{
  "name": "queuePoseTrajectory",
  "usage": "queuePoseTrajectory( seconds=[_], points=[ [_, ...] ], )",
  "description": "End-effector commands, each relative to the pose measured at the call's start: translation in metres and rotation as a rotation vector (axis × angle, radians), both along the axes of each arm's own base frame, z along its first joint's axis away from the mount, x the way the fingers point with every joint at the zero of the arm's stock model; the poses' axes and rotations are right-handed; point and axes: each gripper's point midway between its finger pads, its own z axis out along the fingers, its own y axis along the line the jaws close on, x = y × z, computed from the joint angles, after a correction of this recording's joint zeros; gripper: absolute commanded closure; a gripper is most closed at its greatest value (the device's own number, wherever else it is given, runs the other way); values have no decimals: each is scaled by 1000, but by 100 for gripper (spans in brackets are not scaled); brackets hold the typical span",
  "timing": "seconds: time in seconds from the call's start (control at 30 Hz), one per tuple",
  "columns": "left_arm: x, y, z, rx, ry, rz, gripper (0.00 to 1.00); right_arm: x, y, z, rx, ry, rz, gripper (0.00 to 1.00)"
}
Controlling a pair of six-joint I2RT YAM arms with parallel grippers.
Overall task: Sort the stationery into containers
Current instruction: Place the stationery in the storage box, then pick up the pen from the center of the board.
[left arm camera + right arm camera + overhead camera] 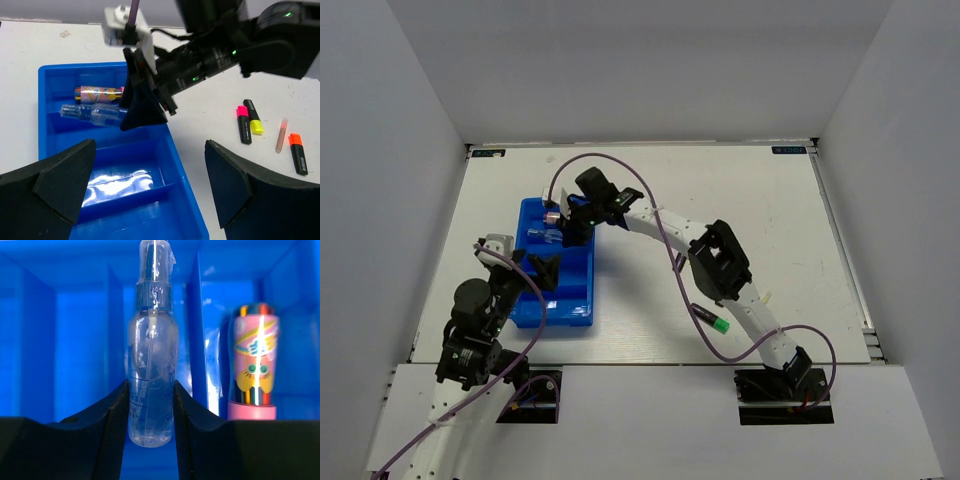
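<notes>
The blue tray lies at the left, also in the left wrist view and right wrist view. My right gripper reaches into its far end, shut on the clear spray bottle lying in a compartment. The pink tube lies in the neighbouring compartment. My left gripper is open and empty above the tray's near compartments. Pink, yellow and orange highlighters and a beige stick lie on the table.
A green-ended highlighter lies on the table beside the right arm's lower link. The right arm stretches diagonally across the table's middle and hides most of the loose items from above. White walls enclose the table on three sides.
</notes>
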Motion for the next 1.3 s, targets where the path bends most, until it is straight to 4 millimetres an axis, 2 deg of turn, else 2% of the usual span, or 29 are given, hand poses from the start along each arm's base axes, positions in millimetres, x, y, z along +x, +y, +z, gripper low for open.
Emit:
queuePoseTrajectory(
  seconds=[0.0,0.17,0.2,0.23,0.27,0.43,0.5,0.53,0.6,0.63,0.67,0.7,0.73,0.77,0.8,0.83,0.87,0.9,0.93,0.97,1.0,1.03,1.07,1.1,1.13,1.17,1.2,1.23,1.27],
  points=[
    [-3,1,-8,7,18,1,0,21,20,38,109,-142,-13,100],
    [-5,1,-12,14,28,-5,0,23,19,26,88,-158,-7,94],
    [-5,1,-13,13,32,-5,0,23,18,26,85,-156,-7,81],
    [-5,1,-14,13,33,-5,0,21,17,25,79,-152,-1,56],
    [-6,1,-14,14,31,-8,0,17,16,24,73,-153,6,46],
    [-5,-2,-15,1,43,-18,0,7,15,36,80,-147,18,37],
    [-5,-3,-9,-5,34,-22,2,4,16,53,107,-151,19,36],
    [-6,-5,-9,-5,36,-33,9,5,15,57,109,-145,11,39],
    [-8,-11,-6,-9,45,-69,35,6,12,84,142,-130,-36,75],
    [-7,-12,-5,-7,53,-75,66,10,10,90,144,-137,-68,98],
    [-9,-15,-1,-10,49,-90,81,18,5,93,127,-153,-116,100],
    [-11,-23,-4,-9,70,-139,94,20,-3,124,156,-184,-153,100],
    [-11,-25,-1,-12,77,-152,100,25,-8,126,142,-197,-191,100],
    [-12,-29,3,-14,79,-178,100,45,-25,145,120,-277,-329,100],
    [-18,-41,6,-25,81,-251,100,49,-34,140,89,-288,-377,100],
    [-15,-46,1,-27,114,-276,100,51,-51,160,91,-315,-423,100],
    [-17,-55,10,-56,108,-325,95,71,-76,150,15,-359,-572,100],
    [-13,-60,9,-65,130,-344,92,81,-97,147,-23,-351,-636,88],
    [-11,-68,4,-81,175,-387,88,77,-125,137,-106,-327,-683,65],
    [-14,-78,11,-119,187,-442,83,84,-148,129,-149,-289,-750,56],
    [-6,-85,3,-132,239,-461,75,69,-176,103,-281,-201,-757,55],
    [-8,-94,7,-147,258,-511,70,73,-201,100,-312,-150,-803,55],
    [2,-104,-15,-157,373,-528,63,68,-229,84,-356,-47,-872,60],
    [7,-112,-2,-149,364,-548,49,46,-248,79,-400,61,-845,69],
    [9,-120,-6,-114,381,-566,45,50,-285,61,-432,151,-921,92],
    [11,-137,-39,-70,516,-595,42,29,-298,51,-445,222,-910,100],
    [18,-146,-18,-1,469,-628,40,12,-308,48,-423,266,-895,100],
    [6,-169,-23,67,486,-691,38,12,-323,47,-403,288,-915,94],
    [16,-175,-66,153,628,-652,38,2,-330,71,-341,252,-905,76]
  ],
)
